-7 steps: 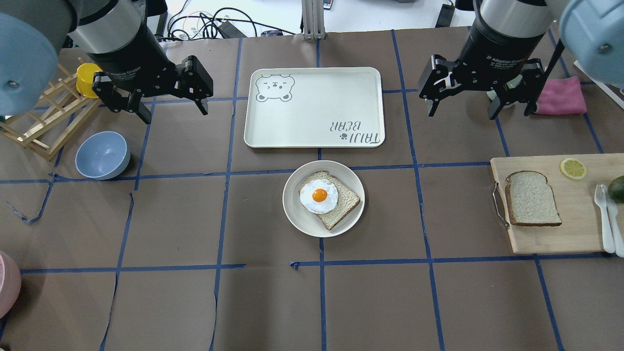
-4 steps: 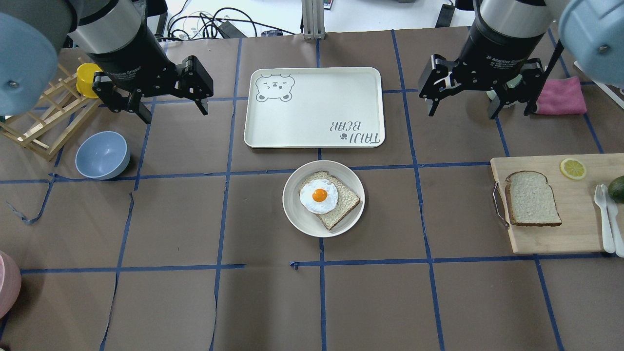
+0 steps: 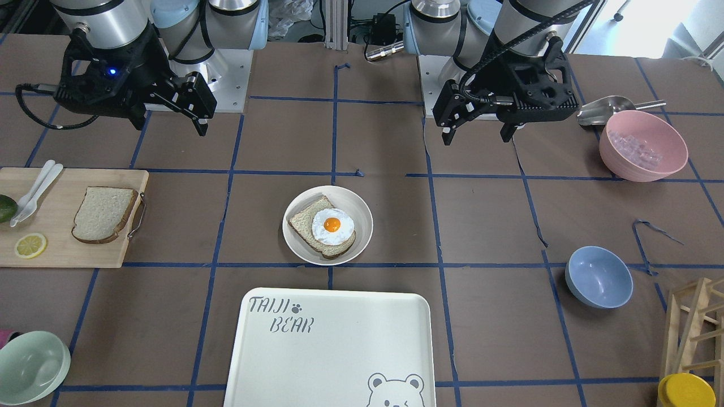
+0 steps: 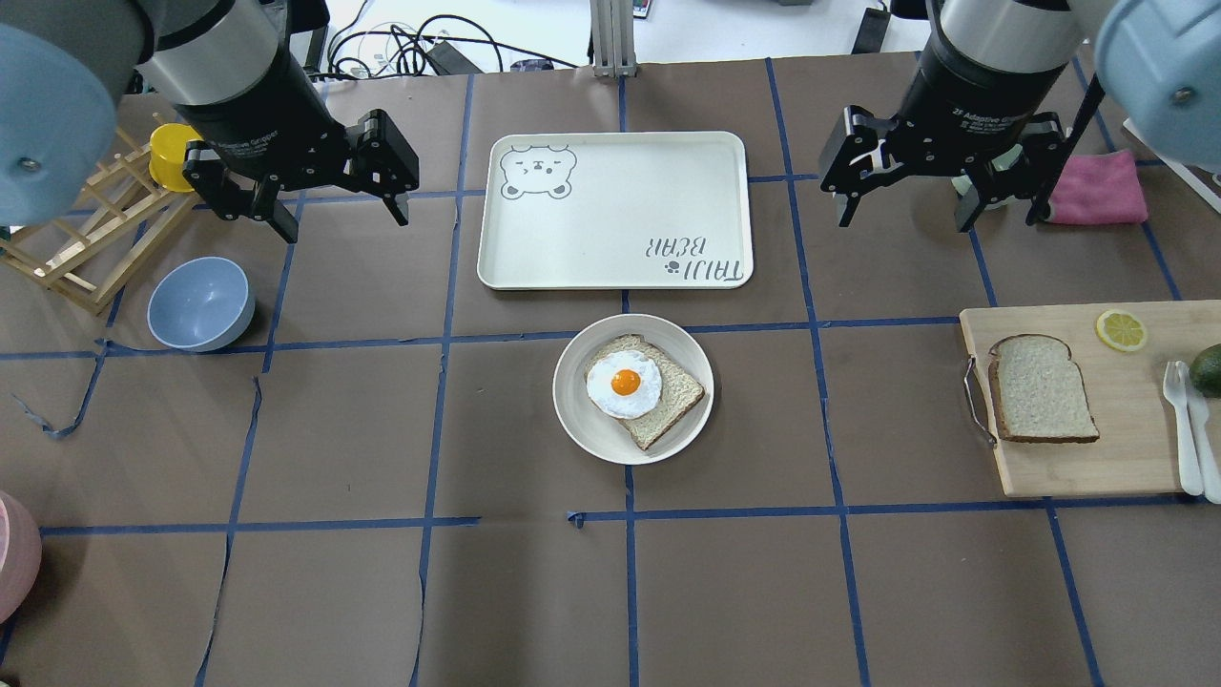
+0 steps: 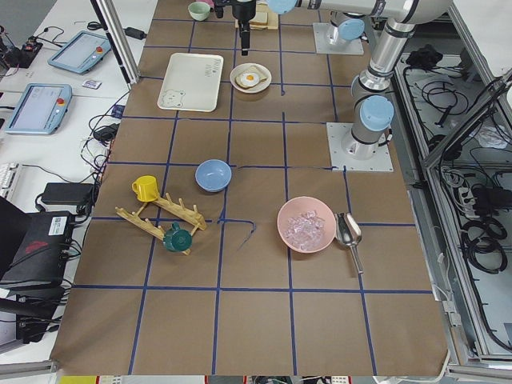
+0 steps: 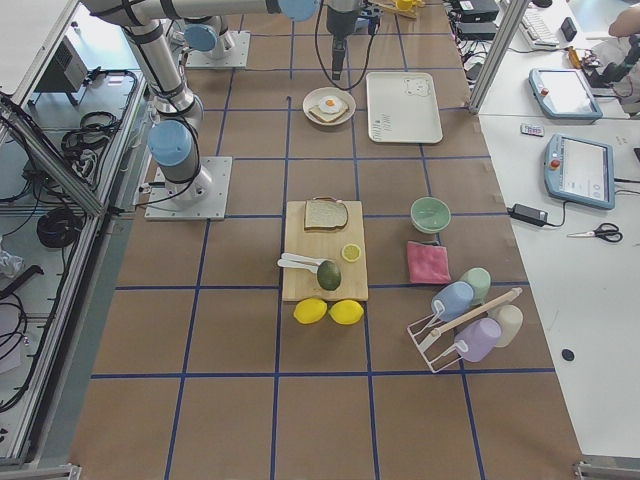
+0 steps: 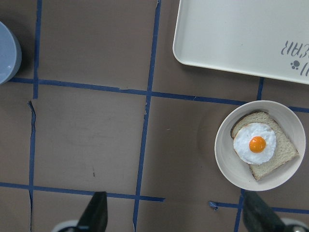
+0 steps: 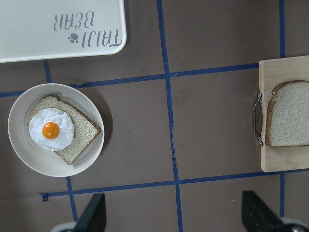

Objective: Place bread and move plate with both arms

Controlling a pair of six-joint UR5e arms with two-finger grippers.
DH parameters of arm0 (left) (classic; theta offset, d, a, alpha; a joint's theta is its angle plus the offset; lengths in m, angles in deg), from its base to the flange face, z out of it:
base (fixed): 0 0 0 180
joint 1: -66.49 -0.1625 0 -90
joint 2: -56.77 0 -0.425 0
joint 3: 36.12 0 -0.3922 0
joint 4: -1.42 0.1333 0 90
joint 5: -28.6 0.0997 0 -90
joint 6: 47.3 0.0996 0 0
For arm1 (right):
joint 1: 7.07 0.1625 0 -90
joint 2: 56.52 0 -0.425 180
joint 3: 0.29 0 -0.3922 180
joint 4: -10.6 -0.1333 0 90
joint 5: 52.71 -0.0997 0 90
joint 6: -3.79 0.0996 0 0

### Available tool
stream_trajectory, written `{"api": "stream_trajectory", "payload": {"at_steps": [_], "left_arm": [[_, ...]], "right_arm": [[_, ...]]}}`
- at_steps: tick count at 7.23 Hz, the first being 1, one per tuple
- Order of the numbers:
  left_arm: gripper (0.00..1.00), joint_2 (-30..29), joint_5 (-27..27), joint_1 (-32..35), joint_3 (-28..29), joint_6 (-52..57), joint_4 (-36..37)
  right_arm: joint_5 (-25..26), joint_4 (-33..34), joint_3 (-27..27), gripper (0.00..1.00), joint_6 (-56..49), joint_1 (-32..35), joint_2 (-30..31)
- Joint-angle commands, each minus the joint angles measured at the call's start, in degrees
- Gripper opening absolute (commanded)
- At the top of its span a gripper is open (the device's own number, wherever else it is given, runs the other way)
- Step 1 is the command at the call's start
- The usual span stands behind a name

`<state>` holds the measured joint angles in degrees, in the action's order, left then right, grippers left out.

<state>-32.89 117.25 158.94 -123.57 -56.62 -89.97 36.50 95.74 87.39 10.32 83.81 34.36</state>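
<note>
The plain bread slice lies on a wooden cutting board at the right; it also shows in the front view and the right wrist view. The round off-white plate sits mid-table and holds another slice topped with a fried egg; the plate also shows in the front view and both wrist views. My left gripper hangs open and empty, high, left of the plate. My right gripper hangs open and empty, high, between plate and board.
A white bear-printed tray lies just beyond the plate. A blue bowl, a wooden rack and a yellow cup are at the left. A lemon slice, white cutlery and a pink cloth are at the right.
</note>
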Motion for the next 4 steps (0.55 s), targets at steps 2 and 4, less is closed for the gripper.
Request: {"api": "stream_trajectory", "payload": {"at_steps": [2,4], "left_arm": [[1.00,0.01,0.03,0.01,0.00,0.00,0.07],[1.00,0.10,0.03,0.01,0.00,0.00,-0.02]], "right_arm": [[0.52,-0.16,0.21,1.00,-0.21,0.00,0.00],[0.53,-0.24,0.21,1.00,-0.21,0.00,0.00]]}}
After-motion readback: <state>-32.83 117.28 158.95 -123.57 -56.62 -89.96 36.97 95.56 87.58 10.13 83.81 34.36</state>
